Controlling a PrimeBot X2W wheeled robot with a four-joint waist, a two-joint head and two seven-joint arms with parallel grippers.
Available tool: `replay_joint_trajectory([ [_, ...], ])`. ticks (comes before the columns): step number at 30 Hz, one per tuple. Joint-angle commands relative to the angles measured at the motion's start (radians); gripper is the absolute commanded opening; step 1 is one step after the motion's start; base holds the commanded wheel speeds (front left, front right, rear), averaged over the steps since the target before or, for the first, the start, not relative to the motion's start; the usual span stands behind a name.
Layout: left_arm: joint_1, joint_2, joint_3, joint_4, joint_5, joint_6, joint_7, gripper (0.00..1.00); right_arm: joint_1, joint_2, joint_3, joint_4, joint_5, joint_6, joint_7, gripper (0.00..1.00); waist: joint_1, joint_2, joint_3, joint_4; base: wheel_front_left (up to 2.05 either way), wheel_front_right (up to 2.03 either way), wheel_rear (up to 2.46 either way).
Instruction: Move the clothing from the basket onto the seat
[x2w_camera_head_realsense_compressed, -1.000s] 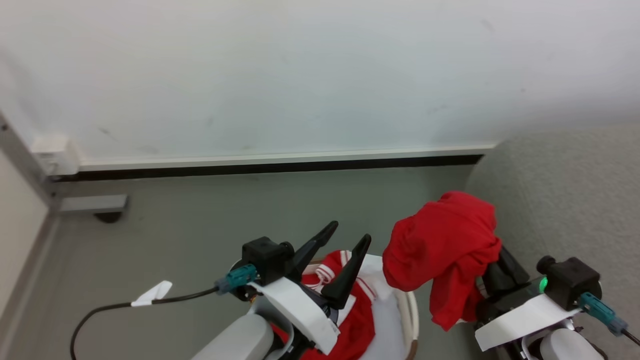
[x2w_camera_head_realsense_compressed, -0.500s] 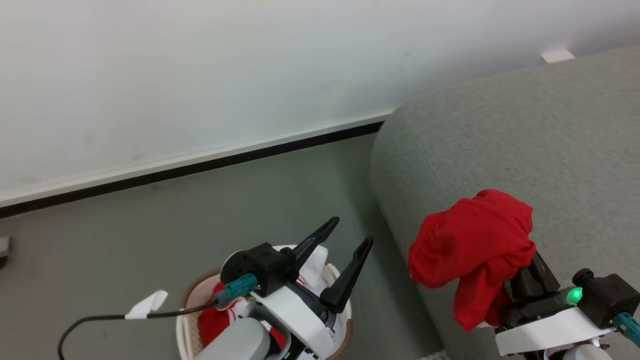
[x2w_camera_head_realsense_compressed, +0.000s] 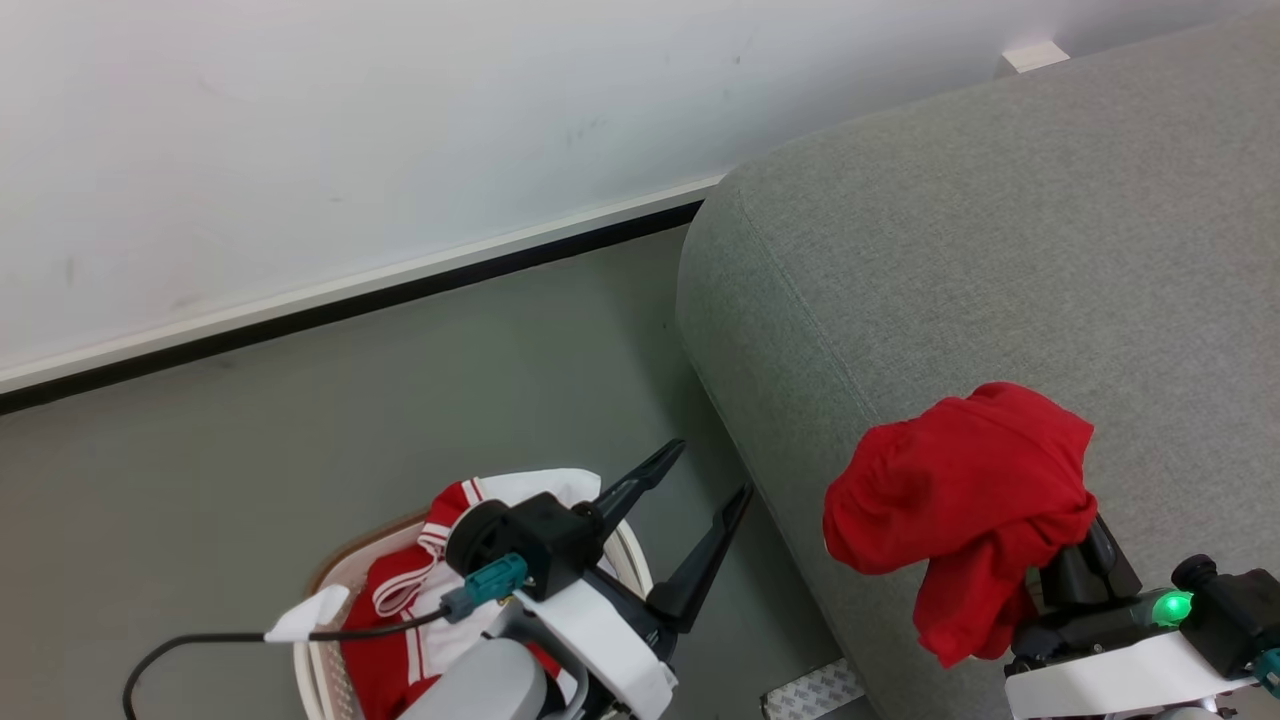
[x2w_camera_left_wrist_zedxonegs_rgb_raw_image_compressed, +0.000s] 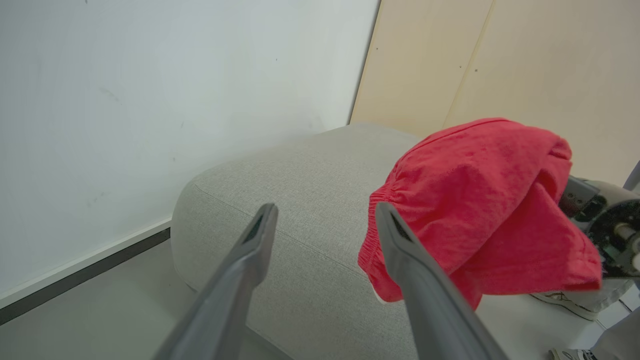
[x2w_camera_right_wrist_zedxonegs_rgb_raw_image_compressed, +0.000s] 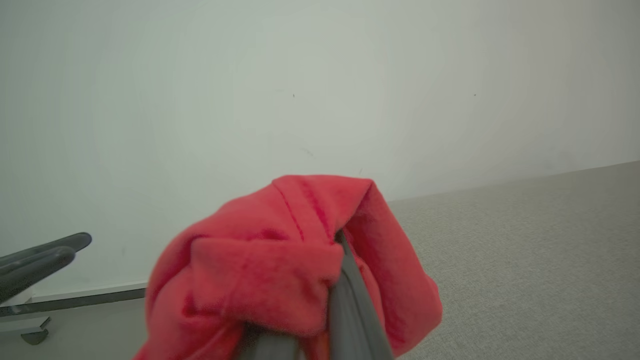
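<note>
**Transfer partly done: one piece aloft, more in the basket**

Holds one red garment (x2w_camera_head_realsense_compressed: 960, 500) bunched and draped over the right gripper (x2w_camera_head_realsense_compressed: 1078, 575), jaws clenched on the fabric. Hangs it by the seat (x2w_camera_head_realsense_compressed: 1000, 250), near the rounded front edge. Seems not to rest on the upholstery yet, though cannot tell the clearance for certain. Shows no clothing lying on the visible stretch of the seat, so counts nothing as delivered at this point. Leaves at least one red-and-white striped piece (x2w_camera_head_realsense_compressed: 400, 620) in the basket (x2w_camera_head_realsense_compressed: 345, 553), down on the floor (x2w_camera_head_realsense_compressed: 400, 380) just beside the seat's end. Cannot tell the count of pieces under that top one. Poises the left gripper (x2w_camera_head_realsense_compressed: 710, 470) above the basket, jaws spread wide, grasping nothing.

Judged progress: seemingly the first carry, well short of half. To do — bring the held garment over the cushion, let go, return to the basket for the rest, repeat until emptied.
</note>
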Motion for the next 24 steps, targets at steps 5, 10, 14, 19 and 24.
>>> replay_joint_trajectory([
  [5, 0.001, 0.006, 0.003, -0.001, 0.021, -0.003, -0.001, 1.00, 0.000, -0.002, -0.011, -0.007, -0.017, -0.002, 0.001, 0.00, 0.0000, -0.0001, 0.015, 0.006, 0.00, 0.00, 0.00],
  [10, -0.017, 0.019, -0.005, -0.010, 0.036, -0.004, -0.001, 1.00, -0.060, -0.034, -0.014, 0.015, -0.001, -0.002, 0.001, 0.00, 0.0000, -0.0001, 0.056, 0.015, 0.00, 0.00, 0.00],
  [14, -0.053, 0.044, -0.038, -0.023, 0.044, -0.003, -0.001, 1.00, -0.148, -0.074, -0.034, 0.055, 0.028, -0.002, 0.001, 0.00, 0.0000, -0.0001, 0.120, 0.039, 0.00, 0.00, 0.00],
  [19, -0.117, 0.085, -0.082, -0.055, 0.063, -0.003, -0.001, 1.00, -0.293, -0.138, -0.074, 0.121, 0.083, -0.002, 0.001, 0.00, 0.0000, -0.0001, 0.230, 0.082, 0.00, 0.00, 0.00],
  [24, -0.186, 0.126, -0.111, -0.078, 0.072, -0.003, 0.003, 1.00, -0.446, -0.210, -0.118, 0.199, 0.144, -0.002, 0.000, 0.00, 0.0000, -0.0001, 0.353, 0.129, 0.00, 0.00, 0.00],
])
